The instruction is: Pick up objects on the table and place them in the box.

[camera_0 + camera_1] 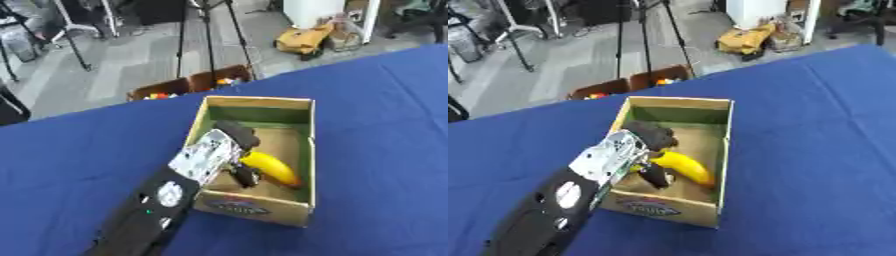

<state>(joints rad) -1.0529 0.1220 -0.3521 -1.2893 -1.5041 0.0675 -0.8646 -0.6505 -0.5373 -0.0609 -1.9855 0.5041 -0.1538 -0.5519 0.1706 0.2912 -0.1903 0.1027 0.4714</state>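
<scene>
Box (pixel 297 150), open cardboard, sits on blue table (pixel 385 100). Left hand (pixel 647 150) reaches in over box's near-left wall, fingers open either side of banana's upper end. Banana (pixel 684 168), yellow, lies slanted inside box, lower end toward box's near-right corner. Right hand not visible.

- Left forearm (pixel 144 215): black casing, widening toward the lower edge, with a round white marking and a small green light.
- Wrist section (pixel 206 157): silver metal block with dark spots, possibly screws.
- Left hand (pixel 238 135): black fingers and thumb.
</scene>
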